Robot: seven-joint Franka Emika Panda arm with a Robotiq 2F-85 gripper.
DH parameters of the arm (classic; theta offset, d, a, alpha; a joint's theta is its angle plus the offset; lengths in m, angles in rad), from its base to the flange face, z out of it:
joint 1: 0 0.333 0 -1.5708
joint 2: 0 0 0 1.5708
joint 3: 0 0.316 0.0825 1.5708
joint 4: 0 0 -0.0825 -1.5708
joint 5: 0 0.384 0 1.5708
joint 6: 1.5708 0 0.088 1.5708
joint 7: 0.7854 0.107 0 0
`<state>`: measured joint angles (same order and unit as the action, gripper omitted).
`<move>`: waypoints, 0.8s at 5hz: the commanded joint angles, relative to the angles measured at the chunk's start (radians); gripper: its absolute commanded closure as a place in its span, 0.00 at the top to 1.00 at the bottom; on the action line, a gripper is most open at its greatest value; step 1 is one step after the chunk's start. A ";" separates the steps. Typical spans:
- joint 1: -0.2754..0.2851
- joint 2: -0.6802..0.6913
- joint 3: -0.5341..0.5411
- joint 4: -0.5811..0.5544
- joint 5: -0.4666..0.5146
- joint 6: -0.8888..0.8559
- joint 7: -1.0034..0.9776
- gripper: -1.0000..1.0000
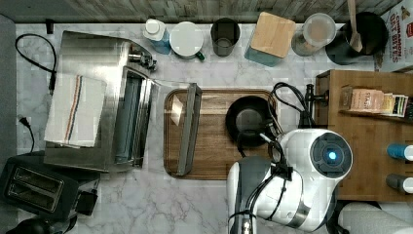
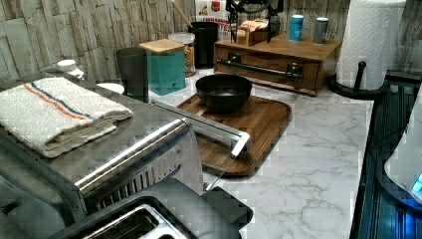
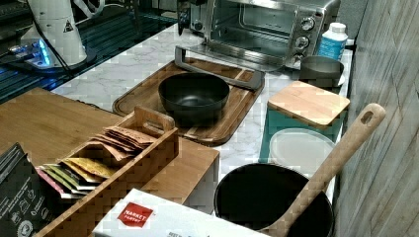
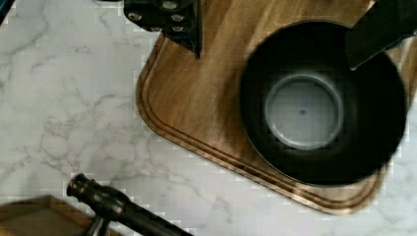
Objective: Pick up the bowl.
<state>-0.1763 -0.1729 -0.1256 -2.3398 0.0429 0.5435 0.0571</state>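
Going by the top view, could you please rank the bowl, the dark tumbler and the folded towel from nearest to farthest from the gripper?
Gripper open.
1. Bowl, on the wooden tray.
2. Dark tumbler, along the back wall.
3. Folded towel, on the toaster oven, the top view's left.

Brightness: even indoor light, fairly bright on the marble bench [image 1: 195, 204]; dimmer in the left view.
Glare: pale sheen on the bowl [image 4: 322, 101] bottom in the wrist view; highlights on the steel toaster oven [image 1: 97, 97].
Shadows: soft and short, close under objects.
Glow: blue light on the arm [image 1: 332, 155].
Blur: the bowl's rim is soft in the wrist view; blocky compression throughout.
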 commanded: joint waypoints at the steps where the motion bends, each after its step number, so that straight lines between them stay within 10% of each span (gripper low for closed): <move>1: -0.003 0.036 -0.001 -0.192 0.041 0.220 0.062 1.00; 4: -0.033 0.127 -0.036 -0.242 0.054 0.447 0.039 1.00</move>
<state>-0.1873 0.0022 -0.1326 -2.5391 0.0745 0.9263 0.0573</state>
